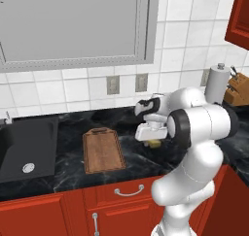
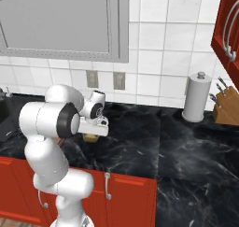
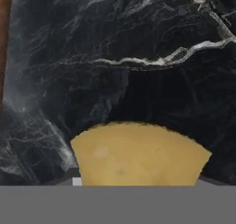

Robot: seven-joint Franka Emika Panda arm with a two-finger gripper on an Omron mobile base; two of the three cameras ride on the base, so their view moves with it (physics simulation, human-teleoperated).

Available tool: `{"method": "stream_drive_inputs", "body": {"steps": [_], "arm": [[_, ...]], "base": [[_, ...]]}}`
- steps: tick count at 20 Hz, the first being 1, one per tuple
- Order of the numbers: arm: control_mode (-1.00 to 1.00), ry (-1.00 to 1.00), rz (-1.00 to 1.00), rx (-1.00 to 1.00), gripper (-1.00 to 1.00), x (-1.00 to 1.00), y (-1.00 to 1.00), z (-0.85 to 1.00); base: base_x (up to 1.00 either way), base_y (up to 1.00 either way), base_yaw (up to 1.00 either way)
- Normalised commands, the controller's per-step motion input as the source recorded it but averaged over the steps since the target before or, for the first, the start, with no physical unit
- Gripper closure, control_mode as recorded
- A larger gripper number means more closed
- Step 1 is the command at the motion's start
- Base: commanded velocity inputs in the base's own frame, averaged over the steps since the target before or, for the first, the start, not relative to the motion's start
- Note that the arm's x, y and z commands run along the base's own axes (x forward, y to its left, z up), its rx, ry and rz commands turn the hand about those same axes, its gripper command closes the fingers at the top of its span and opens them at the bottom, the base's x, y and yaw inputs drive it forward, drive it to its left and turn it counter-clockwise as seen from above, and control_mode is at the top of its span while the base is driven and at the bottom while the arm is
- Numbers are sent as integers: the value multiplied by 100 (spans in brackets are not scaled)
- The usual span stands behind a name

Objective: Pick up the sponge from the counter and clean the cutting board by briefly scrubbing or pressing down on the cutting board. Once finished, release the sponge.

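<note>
one small yellow sponge (image 3: 138,154) sits right under the hand on the black bench (image 1: 63,167), off to the right of the wooden cutting board (image 1: 102,150) and apart from it. in the left base view a sliver of yellow (image 1: 153,143) peeks out just below the white hand, and the right base view shows the same bit of yellow (image 2: 90,137) under it. the jaws look narrowed about the sponge, which fills the bottom of the hand view close up, but the fingertips are hidden there, so whether the hold is firm or the sponge has left the bench cannot be told. the step in hand looks like securing the pick. to do it well, make sure the squeeze is settled on the soft block before rising, since a spongy thing can slip or tilt out of a shallow pinch. lift straight up enough to clear the board's raised rim, carry left over the middle of the board rather than its handle end, then press down flat so the sponge face meets the wood evenly.
</note>
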Motion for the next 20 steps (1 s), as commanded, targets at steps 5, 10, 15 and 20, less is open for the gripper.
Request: {"method": "stream_drive_inputs", "body": {"steps": [5, 10, 15, 20], "arm": [[-100, 8, 0, 0, 100, 38, -1, -22], [-100, 7, 0, -2, -100, 28, 0, -32], [-100, 6, 0, -3, -100, 8, 0, -41], [-100, 0, 0, 0, -100, -1, 0, -16]], "base": [[0, 0, 0], [0, 0, 0], [0, 0, 0], [0, 0, 0]]}}
